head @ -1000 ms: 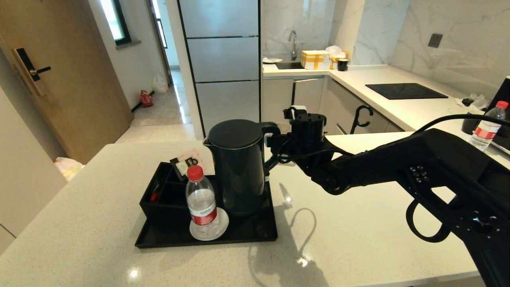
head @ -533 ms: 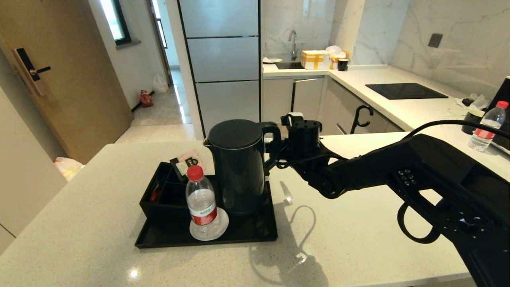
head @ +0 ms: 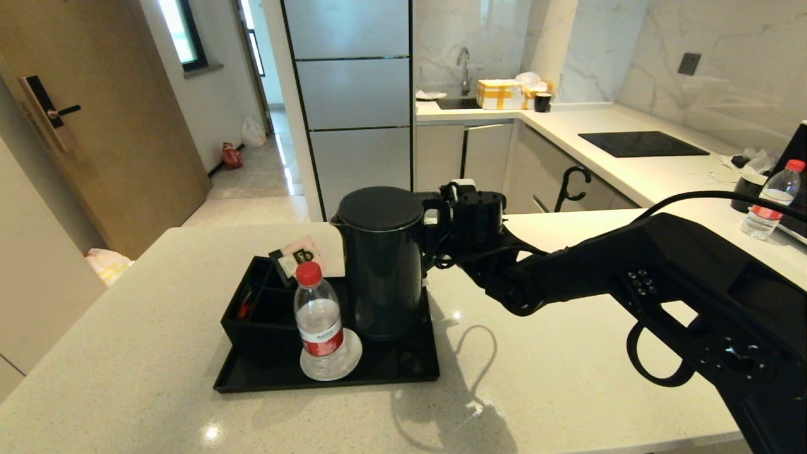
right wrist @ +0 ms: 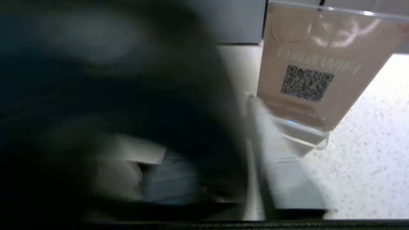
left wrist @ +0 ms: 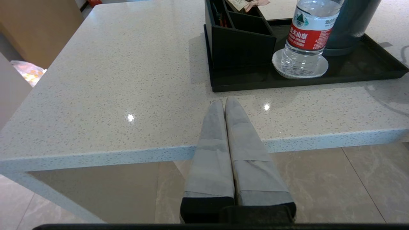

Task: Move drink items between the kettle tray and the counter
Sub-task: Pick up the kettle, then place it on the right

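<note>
R end effector (head: 435, 217) at kettle (head: 381, 265) handle

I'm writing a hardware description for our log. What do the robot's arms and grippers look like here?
The right arm is matte black and angular, with a cluster of small screws, a thin black cable arching over it and another looping beneath. The left gripper has two long tapered fingers wrapped in grey tape, on a black base.
</note>
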Tool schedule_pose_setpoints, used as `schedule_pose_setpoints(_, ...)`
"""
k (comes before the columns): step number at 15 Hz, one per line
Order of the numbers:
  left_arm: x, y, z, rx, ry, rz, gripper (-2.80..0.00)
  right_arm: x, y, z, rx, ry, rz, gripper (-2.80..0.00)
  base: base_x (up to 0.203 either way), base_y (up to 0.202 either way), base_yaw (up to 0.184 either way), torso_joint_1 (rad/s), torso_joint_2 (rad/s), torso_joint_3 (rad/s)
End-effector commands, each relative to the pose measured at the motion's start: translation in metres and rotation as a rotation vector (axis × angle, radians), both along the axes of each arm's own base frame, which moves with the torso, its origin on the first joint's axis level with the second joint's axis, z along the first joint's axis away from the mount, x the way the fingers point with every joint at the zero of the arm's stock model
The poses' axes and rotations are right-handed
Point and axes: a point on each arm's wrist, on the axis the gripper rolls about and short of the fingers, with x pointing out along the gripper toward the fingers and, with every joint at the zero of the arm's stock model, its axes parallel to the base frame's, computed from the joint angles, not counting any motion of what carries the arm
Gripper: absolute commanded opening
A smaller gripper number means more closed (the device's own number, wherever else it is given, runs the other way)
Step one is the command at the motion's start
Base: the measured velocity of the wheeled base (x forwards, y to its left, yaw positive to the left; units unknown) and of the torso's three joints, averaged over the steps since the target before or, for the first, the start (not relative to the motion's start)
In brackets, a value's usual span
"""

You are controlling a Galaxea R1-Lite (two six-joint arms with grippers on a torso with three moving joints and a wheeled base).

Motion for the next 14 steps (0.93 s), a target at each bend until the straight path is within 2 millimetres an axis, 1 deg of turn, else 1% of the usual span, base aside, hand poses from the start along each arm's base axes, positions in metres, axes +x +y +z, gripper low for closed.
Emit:
schedule_pose_setpoints(1,0.000,0.000,0.000,0.000,0.000,0.001,-2.80,-0.001,-0.001,0.007,0.011,-0.012,-0.008,-2.80,0.000,0.000,0.000,0.000,0.00,0.000)
schedule_pose_setpoints(2,0.000,0.000,0.000,0.000,0.001,0.002,-2.80,-0.001,-0.002,0.009,0.012,-0.015,-0.009,-2.80,0.000,0.000,0.000,0.000,0.00,0.000)
schedule_pose_setpoints(5,0.000,0.000,0.000,0.000,0.000,0.000,-2.80,-0.007,-0.011,0.035,0.041,-0.045,-0.019,-2.80,0.000,0.000,0.000,0.000,0.00,0.000)
schedule_pose_setpoints(11,0.000,0.000,0.000,0.000,-0.001,0.000,-2.80,-0.022,-0.020,0.065,0.088,-0.074,-0.023,-2.80,0.000,0.000,0.000,0.000,0.00,0.000)
schedule_pose_setpoints(12,0.000,0.000,0.000,0.000,-0.001,0.000,-2.80,-0.022,-0.021,0.068,0.092,-0.083,-0.028,-2.80,0.000,0.000,0.000,0.000,0.00,0.000)
schedule_pose_setpoints(13,0.000,0.000,0.000,0.000,0.001,0.002,-2.80,-0.020,-0.028,0.074,0.093,-0.092,-0.048,-2.80,0.000,0.000,0.000,0.000,0.00,0.000)
schedule_pose_setpoints(14,0.000,0.000,0.000,0.000,0.001,0.000,-2.80,-0.020,-0.030,0.074,0.091,-0.093,-0.054,-2.80,0.000,0.000,0.000,0.000,0.00,0.000)
